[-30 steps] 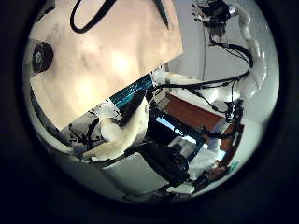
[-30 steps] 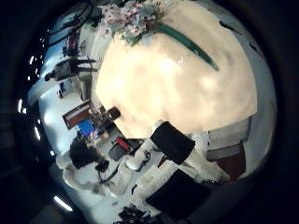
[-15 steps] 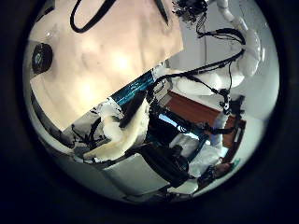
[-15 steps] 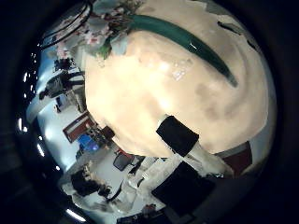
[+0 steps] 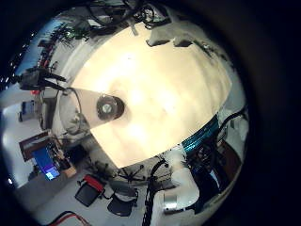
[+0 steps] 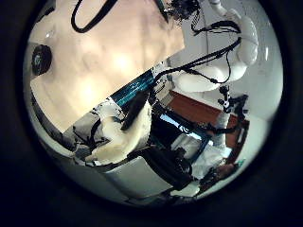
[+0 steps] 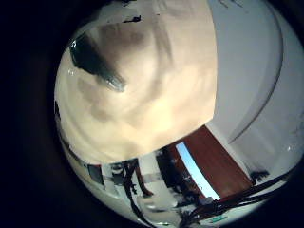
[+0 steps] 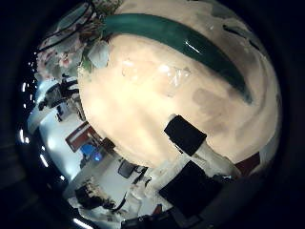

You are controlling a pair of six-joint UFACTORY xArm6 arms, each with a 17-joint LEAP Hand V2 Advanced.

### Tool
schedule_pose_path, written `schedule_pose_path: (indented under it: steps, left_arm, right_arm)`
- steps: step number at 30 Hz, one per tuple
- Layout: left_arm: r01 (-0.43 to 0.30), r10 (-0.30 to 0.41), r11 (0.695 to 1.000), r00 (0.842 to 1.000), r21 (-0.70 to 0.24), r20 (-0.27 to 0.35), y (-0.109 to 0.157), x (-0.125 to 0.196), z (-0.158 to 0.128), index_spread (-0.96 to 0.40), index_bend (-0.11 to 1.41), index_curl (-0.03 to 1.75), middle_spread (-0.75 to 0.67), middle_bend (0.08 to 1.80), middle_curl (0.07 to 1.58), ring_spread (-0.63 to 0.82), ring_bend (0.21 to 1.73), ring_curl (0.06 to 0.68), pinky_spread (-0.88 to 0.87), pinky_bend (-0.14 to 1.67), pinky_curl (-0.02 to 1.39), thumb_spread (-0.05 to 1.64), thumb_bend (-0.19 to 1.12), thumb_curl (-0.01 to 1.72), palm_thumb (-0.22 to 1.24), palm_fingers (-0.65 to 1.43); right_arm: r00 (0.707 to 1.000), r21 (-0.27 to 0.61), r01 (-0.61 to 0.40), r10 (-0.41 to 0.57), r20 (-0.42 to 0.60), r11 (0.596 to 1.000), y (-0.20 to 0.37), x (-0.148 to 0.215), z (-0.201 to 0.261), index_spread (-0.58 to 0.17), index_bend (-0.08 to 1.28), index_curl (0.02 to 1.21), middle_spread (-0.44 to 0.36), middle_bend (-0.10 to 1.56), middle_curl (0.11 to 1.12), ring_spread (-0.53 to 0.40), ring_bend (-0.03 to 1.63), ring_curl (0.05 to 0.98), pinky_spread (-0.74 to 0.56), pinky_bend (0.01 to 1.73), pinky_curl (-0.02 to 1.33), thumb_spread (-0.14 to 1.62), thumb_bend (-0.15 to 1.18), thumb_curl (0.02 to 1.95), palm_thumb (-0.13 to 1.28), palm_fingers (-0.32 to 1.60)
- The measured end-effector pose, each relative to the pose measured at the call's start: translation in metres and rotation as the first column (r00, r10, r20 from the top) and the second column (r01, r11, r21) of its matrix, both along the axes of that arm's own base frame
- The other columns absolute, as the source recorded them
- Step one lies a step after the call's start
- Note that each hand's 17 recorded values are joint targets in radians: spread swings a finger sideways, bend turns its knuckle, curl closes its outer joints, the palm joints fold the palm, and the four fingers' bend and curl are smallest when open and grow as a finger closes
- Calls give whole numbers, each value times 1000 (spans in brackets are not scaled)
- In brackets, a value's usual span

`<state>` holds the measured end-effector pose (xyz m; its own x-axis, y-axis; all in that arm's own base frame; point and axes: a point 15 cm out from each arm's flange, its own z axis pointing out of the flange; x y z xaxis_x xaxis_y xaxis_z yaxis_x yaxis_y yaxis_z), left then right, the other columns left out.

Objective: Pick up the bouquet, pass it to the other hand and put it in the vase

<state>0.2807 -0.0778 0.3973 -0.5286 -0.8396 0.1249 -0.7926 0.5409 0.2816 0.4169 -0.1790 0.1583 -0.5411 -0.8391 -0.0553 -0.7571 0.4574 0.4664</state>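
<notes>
Bouquet (image 8: pixel 95 43) of pale blossoms with long teal wrapped stems (image 8: pixel 181 38) lies flat on the pale wooden counter (image 8: pixel 152 105), close beneath the right hand's palm. Round dark-mouthed vase (image 5: pixel 111 107) stands on the counter below the left hand. Judged step: approach for pickup; next, the right hand must close round the stems. Finger state of both hands: cannot tell. No legible writing.

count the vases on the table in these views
1. A single vase stands on the tan table, seen from above in the left little finger side palm view; it shows again at the table's edge in the left thumb view. Others may lie outside the views.
</notes>
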Motion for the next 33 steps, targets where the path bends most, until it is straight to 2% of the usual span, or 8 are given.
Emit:
schedule_pose_path:
  steps: [21, 33]
  left_arm:
    - [-3, 3, 1000, 1000, 5, -5, 2, 0, -1, -108, 188, 420, 130, 192, 374, 363, 510, 180, 443, 533, 22, 1183, -18, 288, 237, 315]
    - [-3, 3, 1000, 1000, 4, -3, 2, -1, -1, -108, 188, 419, 130, 193, 372, 378, 514, 180, 443, 531, 22, 1191, -18, 285, 244, 316]
  right_arm:
    - [1000, -64, 11, -10, 19, 998, -2, 7, -25, -105, 183, 365, 10, 516, 474, -184, 995, 378, 26, 818, 115, 1097, -22, 398, 636, 284]
    - [994, -134, 18, -2, 114, 991, 5, 7, -42, -110, 181, 378, -4, 532, 495, -211, 1022, 406, -17, 852, 104, 1095, -22, 402, 642, 298]
